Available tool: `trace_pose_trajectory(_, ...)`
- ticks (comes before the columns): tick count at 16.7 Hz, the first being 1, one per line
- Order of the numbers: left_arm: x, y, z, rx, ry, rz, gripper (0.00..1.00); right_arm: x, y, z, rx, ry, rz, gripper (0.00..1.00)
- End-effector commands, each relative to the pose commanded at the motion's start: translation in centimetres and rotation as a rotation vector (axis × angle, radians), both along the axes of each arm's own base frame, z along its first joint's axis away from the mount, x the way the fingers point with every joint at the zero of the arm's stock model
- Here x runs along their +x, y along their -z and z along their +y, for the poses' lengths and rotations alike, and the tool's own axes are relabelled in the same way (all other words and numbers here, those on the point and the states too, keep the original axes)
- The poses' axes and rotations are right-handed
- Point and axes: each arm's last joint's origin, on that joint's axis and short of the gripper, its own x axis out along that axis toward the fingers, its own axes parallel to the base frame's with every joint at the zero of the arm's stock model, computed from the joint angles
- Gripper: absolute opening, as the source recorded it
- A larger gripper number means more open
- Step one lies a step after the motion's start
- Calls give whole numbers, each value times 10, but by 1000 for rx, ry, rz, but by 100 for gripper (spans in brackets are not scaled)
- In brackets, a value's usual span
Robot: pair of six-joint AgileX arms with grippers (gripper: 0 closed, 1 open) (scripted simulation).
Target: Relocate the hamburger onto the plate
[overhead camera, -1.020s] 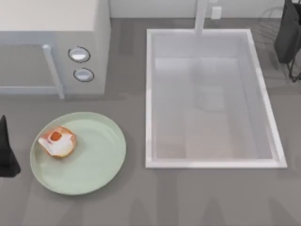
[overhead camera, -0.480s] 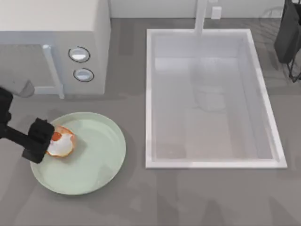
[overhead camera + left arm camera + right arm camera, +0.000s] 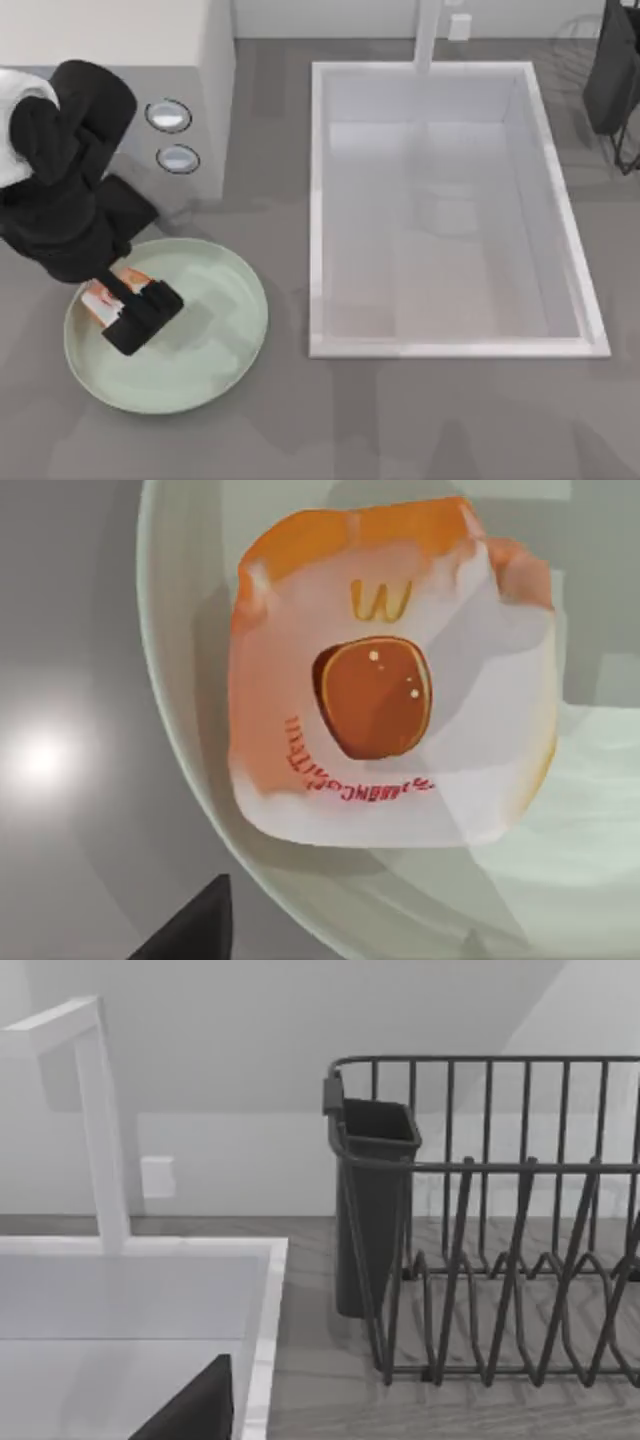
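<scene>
The hamburger lies on the plate, in the plate's left part close to the rim, and from above I see just a sliver of its orange and white poking out from under my left arm. In the left wrist view it is a wrapped bundle, orange along one edge and white over the rest, with a round red-orange spot in the middle, a small yellow mark near the orange edge and a curved line of red lettering beside the spot. It rests flat on the pale green surface, with the raised rim curving just beside it and the grey table beyond that. My left claw hangs over the plate directly above the hamburger; I cannot tell whether its fingers are apart or together, since the top view shows a dark block and the wrist view catches only one dark tip at the picture's edge. The arm behind it reaches in from the table's left side, across the front of the white microwave with its two round knobs. To the right of the plate sits the big white sink, well apart from it. My right arm is out of the top view, its wrist camera facing the dark wire dish rack; I cannot tell its claw's state.
</scene>
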Motion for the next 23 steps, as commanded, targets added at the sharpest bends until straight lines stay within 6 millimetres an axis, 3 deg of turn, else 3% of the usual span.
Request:
trace_pose_trajectory(6,39,4,-6,30,5,109,100,0,0,0,0,0,0,100)
trace_pose_trajectory(14,43,2,-7,28,1,101,100,0,0,0,0,0,0,100)
trace_pose_trajectory(23,43,74,-5,29,0,107,100,0,0,0,0,0,0,100)
